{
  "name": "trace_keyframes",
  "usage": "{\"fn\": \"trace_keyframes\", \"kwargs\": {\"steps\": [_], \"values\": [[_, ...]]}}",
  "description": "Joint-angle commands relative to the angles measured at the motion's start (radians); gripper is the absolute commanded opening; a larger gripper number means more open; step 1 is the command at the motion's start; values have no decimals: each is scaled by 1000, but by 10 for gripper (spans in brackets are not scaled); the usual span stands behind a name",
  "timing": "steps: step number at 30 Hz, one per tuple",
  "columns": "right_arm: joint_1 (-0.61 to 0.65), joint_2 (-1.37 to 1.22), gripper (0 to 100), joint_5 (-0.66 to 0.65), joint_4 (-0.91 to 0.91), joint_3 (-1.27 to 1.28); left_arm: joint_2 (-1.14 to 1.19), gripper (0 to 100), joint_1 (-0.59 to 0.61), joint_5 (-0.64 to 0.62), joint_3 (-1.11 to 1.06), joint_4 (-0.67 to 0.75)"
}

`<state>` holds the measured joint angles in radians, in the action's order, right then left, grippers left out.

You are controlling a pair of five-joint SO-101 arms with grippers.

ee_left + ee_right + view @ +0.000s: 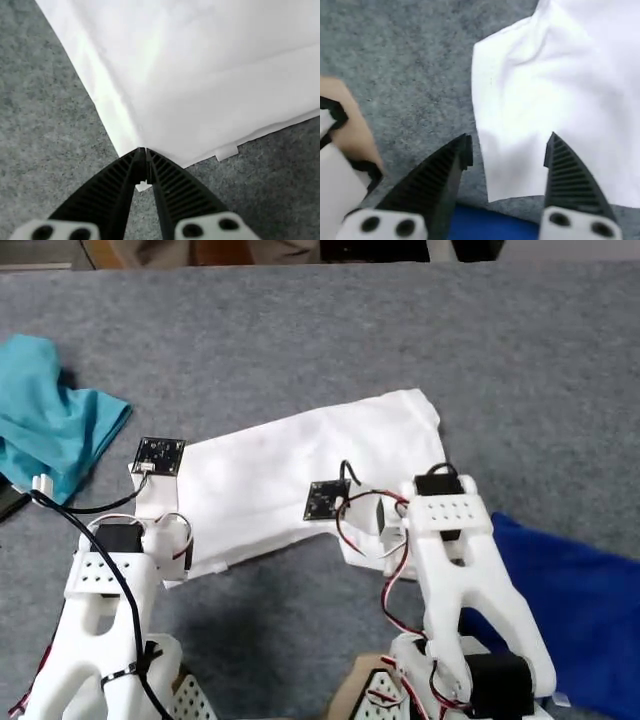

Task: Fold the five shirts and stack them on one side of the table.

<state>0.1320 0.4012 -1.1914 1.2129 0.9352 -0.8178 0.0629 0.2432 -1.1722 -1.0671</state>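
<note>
While the white shirt (300,472) was spread partly folded across the middle of the grey table (300,330), its near corner on the left arm's side lay just under the left gripper (145,151). That gripper's jaws were pressed together above the cloth, and a scrap of white was seen between them. The right gripper (509,142) was held over the shirt's opposite near edge with its jaws wide apart and nothing between them, one finger above the grey surface and the other above the white fabric. A teal shirt (50,425) was left crumpled at the table's far left edge. A blue shirt (570,610) was laid at the near right, just beside the right arm.
</note>
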Motion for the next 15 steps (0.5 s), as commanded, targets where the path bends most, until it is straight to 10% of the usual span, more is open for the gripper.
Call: {"fn": "trace_keyframes", "kwargs": {"steps": [1,15], "values": [[2,25,247,-28,-37,5,-19,19,3,6,2,11],[62,-38,246,-35,-221,137,-19,19,114,8,5,12]]}}
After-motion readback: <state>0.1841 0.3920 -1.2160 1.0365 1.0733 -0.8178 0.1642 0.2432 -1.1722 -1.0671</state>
